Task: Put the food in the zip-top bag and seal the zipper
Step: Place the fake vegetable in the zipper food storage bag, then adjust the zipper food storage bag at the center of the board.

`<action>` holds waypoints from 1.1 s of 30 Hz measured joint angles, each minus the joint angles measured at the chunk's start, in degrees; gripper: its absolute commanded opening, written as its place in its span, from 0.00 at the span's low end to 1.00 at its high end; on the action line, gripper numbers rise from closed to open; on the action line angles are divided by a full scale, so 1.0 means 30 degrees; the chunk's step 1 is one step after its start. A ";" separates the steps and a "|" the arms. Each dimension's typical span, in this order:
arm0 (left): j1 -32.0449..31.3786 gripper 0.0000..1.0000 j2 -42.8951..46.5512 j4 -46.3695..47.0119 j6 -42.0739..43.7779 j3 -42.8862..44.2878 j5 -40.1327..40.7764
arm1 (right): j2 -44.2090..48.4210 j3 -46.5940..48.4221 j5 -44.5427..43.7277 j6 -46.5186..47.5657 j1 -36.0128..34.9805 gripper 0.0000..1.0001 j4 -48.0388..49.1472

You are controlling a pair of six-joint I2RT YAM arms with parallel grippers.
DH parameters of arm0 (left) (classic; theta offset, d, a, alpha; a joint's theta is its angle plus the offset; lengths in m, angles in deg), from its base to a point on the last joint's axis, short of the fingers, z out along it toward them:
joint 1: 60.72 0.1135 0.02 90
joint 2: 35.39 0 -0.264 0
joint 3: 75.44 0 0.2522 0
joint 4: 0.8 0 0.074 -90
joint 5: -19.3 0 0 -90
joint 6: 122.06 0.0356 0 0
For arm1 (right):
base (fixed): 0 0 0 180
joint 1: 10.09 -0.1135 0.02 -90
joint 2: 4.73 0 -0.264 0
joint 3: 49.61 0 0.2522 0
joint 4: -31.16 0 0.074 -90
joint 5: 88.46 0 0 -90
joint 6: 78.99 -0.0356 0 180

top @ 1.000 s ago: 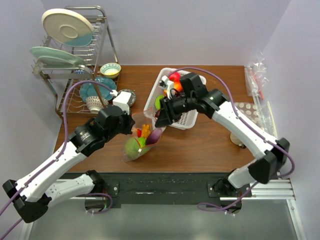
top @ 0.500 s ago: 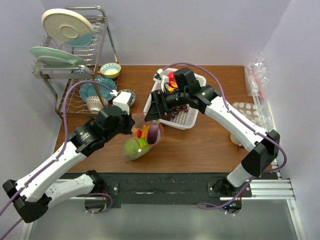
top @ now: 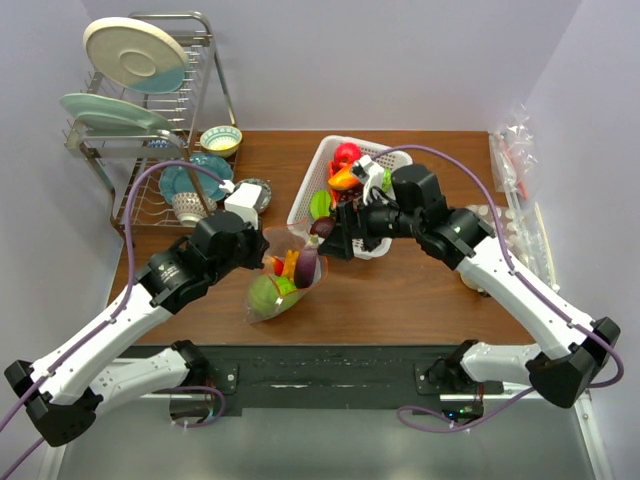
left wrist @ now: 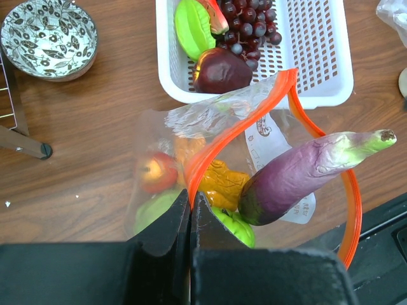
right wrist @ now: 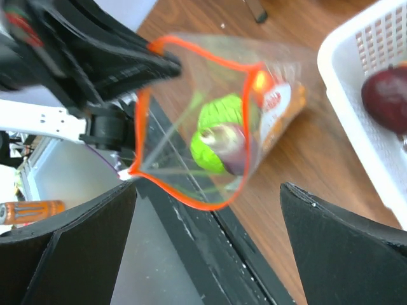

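Pinching zipper (left wrist: 286, 77), left jaws hold zip-top bag (left wrist: 210, 114) mouth open; right jaws spread, empty, near basket (left wrist: 164, 57) edge.

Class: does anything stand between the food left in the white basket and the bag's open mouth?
Partly. The eggplant lies across the zip-top bag's mouth, its green stem end poking out past the zipper, and the left gripper pinches the rim. Otherwise the way from the white basket looks open.

The top camera looks steeply down over the whole brown wooden table (top: 420, 295); both wrist cameras sit close (the right one blurred), all sharing the clear, orange-rimmed zip-top bag (top: 283, 285).
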State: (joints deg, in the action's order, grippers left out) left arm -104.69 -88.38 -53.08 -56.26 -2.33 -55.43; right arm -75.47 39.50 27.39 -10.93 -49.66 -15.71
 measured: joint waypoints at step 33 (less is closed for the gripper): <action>0.0000 0.00 0.0138 0.0087 -0.0007 0.0000 -0.0022 | -0.3184 0.1399 0.0044 -0.2579 -0.0102 0.00 -0.0262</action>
State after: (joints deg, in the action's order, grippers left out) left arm -104.69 -87.97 -52.82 -56.29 -2.33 -55.50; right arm -85.02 43.70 27.52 -18.66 -49.97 -16.49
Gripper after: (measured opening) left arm 0.020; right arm 0.014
